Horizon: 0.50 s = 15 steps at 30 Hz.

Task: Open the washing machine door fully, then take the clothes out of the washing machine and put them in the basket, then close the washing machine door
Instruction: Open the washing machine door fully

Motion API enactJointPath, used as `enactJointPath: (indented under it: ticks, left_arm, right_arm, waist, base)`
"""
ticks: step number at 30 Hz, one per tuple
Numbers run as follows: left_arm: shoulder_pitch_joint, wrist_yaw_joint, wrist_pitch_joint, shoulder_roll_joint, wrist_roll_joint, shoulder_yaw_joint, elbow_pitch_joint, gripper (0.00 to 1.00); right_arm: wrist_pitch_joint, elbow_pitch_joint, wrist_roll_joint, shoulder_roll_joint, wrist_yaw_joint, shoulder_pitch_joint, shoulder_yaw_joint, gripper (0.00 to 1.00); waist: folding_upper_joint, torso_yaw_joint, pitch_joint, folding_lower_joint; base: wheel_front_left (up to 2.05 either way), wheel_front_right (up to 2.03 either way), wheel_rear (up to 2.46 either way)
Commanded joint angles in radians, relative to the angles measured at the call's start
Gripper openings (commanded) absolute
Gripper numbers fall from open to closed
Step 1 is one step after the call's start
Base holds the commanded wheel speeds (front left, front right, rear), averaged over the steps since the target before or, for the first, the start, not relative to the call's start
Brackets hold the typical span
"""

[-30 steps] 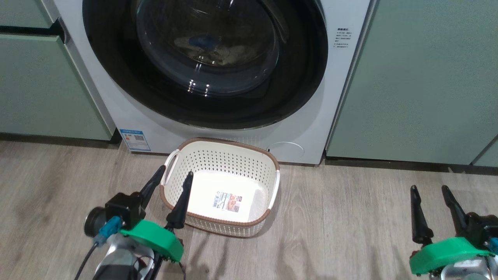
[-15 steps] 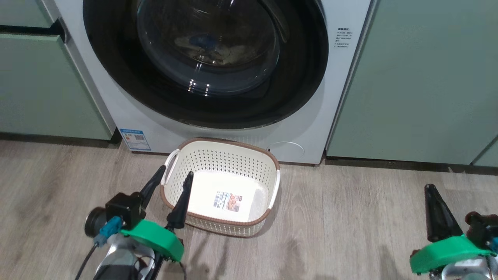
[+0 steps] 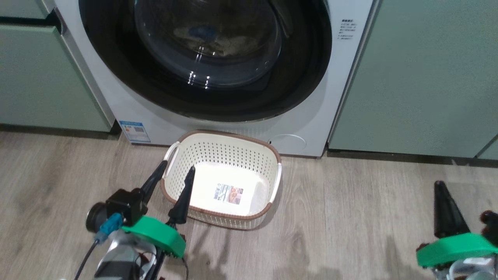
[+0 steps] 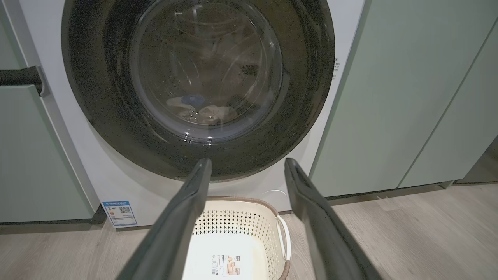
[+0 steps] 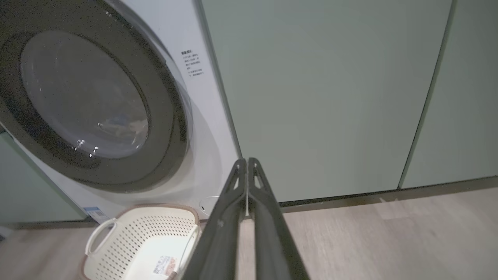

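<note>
The white washing machine point(image 3: 307, 128) stands between green cabinets. Its door point(image 3: 303, 66), black-rimmed with a glass bowl, is closed against the front. Behind the glass lie the clothes point(image 3: 202, 37), dim cream fabric with a blue patch; the left wrist view has the clothes point(image 4: 202, 111) low in the drum. The cream basket point(image 3: 268, 155) sits on the floor right below the door, holding nothing but its sticker. My left gripper point(image 3: 177, 170) is open, its fingertips over the basket's left rim. My right gripper point(image 3: 440, 186) is shut with nothing in it, low at the right above the floor, far from the door.
Pale green cabinets point(image 3: 420, 77) flank the machine on both sides, with a dark handle gap point(image 4: 19, 76) at the left one. Wood-look floor point(image 3: 350, 217) stretches between the basket and my right gripper. A blue label point(image 3: 135, 131) sits at the machine's lower left corner.
My right gripper's two fingers have come together from open to shut and shifted slightly right. The camera has tilted a little. The left gripper, basket and door stay as they were.
</note>
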State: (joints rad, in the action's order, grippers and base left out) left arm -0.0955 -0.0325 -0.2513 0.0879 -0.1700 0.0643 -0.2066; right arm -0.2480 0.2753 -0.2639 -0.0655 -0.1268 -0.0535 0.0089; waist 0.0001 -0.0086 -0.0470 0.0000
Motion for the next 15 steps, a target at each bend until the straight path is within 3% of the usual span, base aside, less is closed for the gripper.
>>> enactJointPath:
  ticks: [1,6,7,15]
  left_arm:
    - [-0.064,-0.002,-0.010,0.011,0.000,-0.037,0.039,1.00]
    - [-0.082,-0.007,-0.010,0.008,0.003,-0.037,0.051,1.00]
    - [-0.082,-0.007,-0.010,0.008,0.003,-0.037,0.051,1.00]
    - [-0.125,-0.020,-0.010,0.000,0.009,-0.032,0.068,1.00]
  right_arm:
    - [-0.014,-0.030,-0.071,-0.015,-0.004,-0.074,0.017,0.00]
    - [0.014,0.001,-0.300,-0.019,-0.004,-0.139,0.021,0.00]
    - [0.014,0.001,-0.300,-0.019,-0.004,-0.139,0.021,0.00]
    - [0.158,0.061,-0.754,-0.035,-0.004,-0.313,0.011,0.00]
  waist:
    - [-0.0001,0.005,-0.012,0.0000]
    - [-0.0001,0.016,-0.053,0.0000]
    - [-0.0001,0.016,-0.053,0.0000]
    - [-0.0001,0.038,-0.139,0.0000]
  base:
    - [0.00,0.00,0.00]
    - [0.00,0.00,0.00]
    - [0.00,0.00,0.00]
    - [0.00,0.00,0.00]
